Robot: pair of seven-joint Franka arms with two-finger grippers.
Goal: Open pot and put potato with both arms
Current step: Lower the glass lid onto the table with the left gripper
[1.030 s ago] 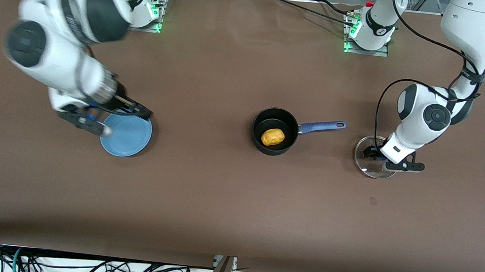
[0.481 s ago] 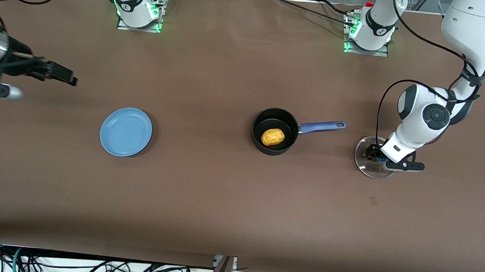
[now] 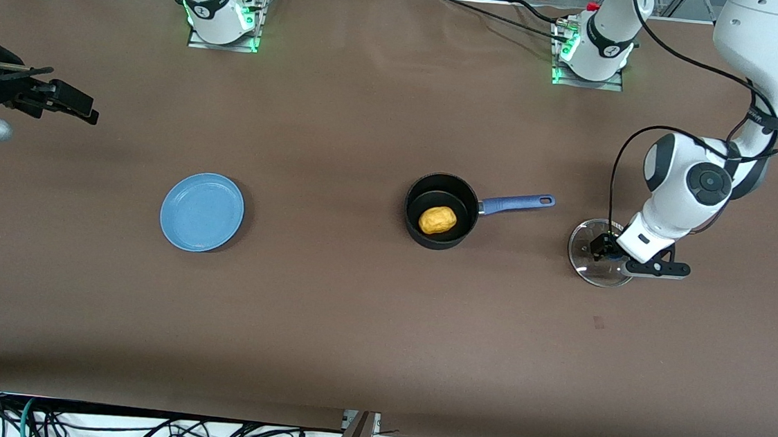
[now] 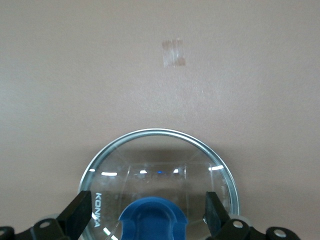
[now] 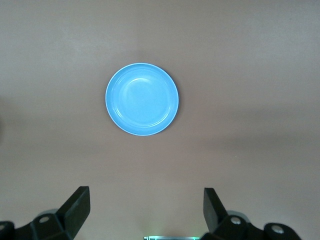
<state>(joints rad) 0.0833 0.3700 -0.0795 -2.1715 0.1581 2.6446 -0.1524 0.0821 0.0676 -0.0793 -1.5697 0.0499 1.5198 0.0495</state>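
The pot (image 3: 441, 211) stands uncovered mid-surface, black with a blue handle pointing toward the left arm's end. The potato (image 3: 437, 220), lumpy yellow-orange, lies inside it. The left gripper (image 4: 149, 220) is spread wide astride the glass lid (image 4: 159, 180), apparently released near that end. The right gripper (image 5: 145, 209) hangs open over the right arm's edge.

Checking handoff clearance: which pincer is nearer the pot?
Left. The left pincer is open over the glass lid, just off the tip of the pot handle. The right pincer is open, up past the blue plate at the right arm's end.
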